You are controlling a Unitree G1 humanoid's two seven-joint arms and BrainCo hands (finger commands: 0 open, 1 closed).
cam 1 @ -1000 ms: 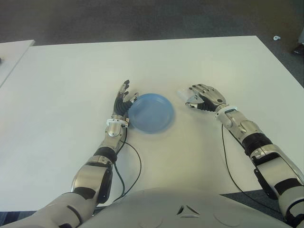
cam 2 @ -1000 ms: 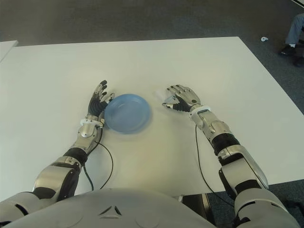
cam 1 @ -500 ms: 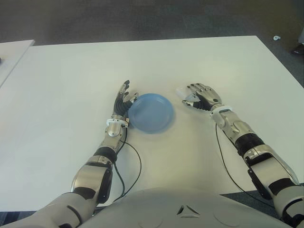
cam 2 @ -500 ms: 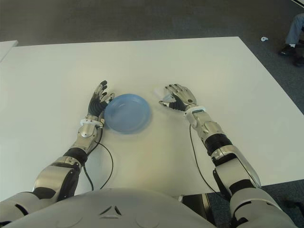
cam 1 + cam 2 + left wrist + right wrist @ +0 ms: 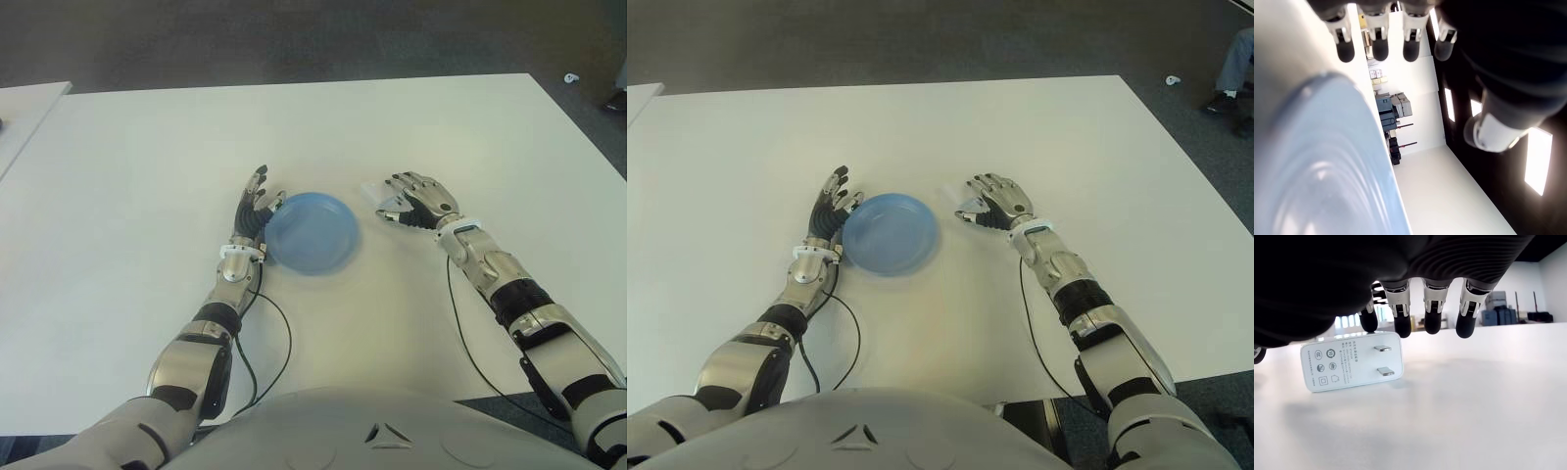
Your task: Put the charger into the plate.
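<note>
While the round blue plastic plate [image 5: 312,232] sits empty on the white table [image 5: 137,176], the task is judged to be at the reach-and-grasp step. In the left eye view, the right hand [image 5: 419,201] shows just to the right of the plate, over the small white rectangular charger [image 5: 373,189], which lies on the table. The left hand [image 5: 255,208] shows at the plate's left edge.

The right eye view gives the same layout; the charger [image 5: 953,189] is a pale patch at the fingertips.

The left wrist view shows the left fingers [image 5: 1378,46] extended, holding nothing, with the plate rim [image 5: 1327,147] close alongside.

The right wrist view alone shows the charger's [image 5: 1350,366] printed face and two metal prongs, and the right fingers [image 5: 1432,323] hanging uncurled above it, not gripping. The next move calls for closing the fingers around the charger, then carrying it left over the plate.
</note>
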